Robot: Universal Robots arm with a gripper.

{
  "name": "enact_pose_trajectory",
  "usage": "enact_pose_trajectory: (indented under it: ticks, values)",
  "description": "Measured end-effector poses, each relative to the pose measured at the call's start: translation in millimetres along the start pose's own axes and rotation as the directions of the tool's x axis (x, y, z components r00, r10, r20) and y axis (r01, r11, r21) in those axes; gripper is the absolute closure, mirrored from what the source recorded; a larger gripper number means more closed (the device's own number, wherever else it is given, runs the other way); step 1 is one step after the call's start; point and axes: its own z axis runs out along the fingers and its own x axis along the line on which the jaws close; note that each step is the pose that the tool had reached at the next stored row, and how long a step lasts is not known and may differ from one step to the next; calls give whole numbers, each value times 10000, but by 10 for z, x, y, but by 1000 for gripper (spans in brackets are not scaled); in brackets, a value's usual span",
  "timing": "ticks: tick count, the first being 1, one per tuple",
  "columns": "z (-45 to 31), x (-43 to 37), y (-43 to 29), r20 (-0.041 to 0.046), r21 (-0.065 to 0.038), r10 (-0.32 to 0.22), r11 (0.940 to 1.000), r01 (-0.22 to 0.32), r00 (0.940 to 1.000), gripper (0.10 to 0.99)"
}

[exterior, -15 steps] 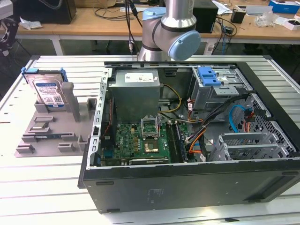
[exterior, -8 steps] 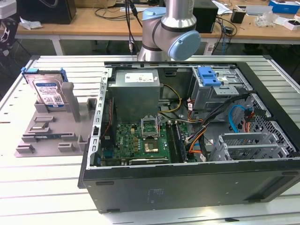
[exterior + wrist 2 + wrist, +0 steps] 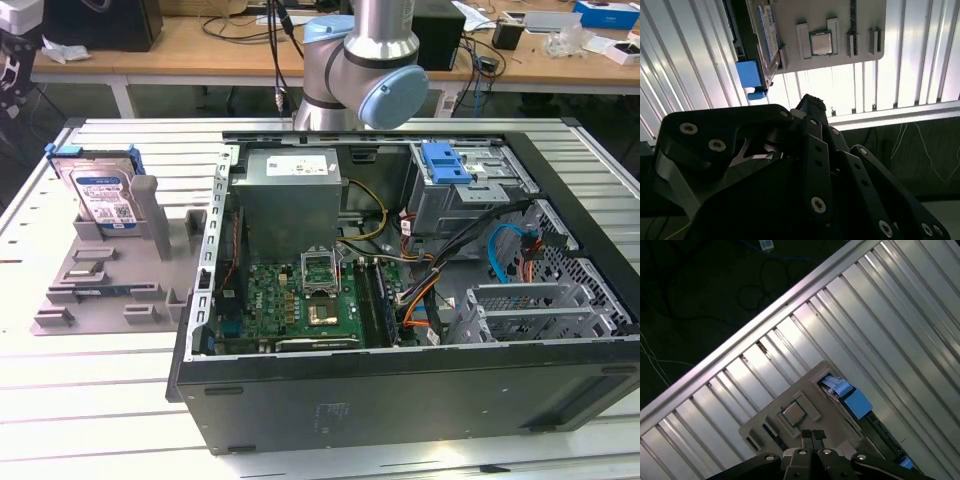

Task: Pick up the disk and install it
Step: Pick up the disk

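Observation:
The disk (image 3: 100, 195) stands on edge in a slot of the grey fixture (image 3: 100, 285) at the exterior view's left, a silver drive with a white-and-blue label in a blue carrier. In both wrist views it lies far below: the disk (image 3: 767, 27) with its blue tab beside the fixture's edge, and the disk (image 3: 840, 389) past the fixture's corner. My gripper (image 3: 813, 436) hangs high above the fixture, fingertips together and holding nothing. Its dark linkage (image 3: 812, 150) fills the foreground of the second wrist view.
An open computer case (image 3: 400, 380) takes up the middle and the exterior view's right, with a grey power supply (image 3: 290, 195), a motherboard (image 3: 300, 295) and a blue latch (image 3: 445, 162) on the drive cage. A processor chip (image 3: 820, 42) rests on the fixture. The arm (image 3: 360, 60) rises behind the case.

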Motion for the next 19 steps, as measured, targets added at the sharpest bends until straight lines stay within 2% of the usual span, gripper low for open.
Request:
enact_pose_trajectory:
  ticks: [4,7,10,13,19]
  values:
    - [0,0,0,-4,-13,-576,9983,576,9983,980]
    - [0,-1,-1,-7,-25,-1128,9936,1127,9936,980]
    - [0,-1,-1,-9,-38,-1666,9860,1666,9860,980]
    - [0,-1,-1,-10,-50,-2180,9759,2180,9760,980]
    - [0,-1,-1,-11,-70,-3028,9530,3028,9530,980]
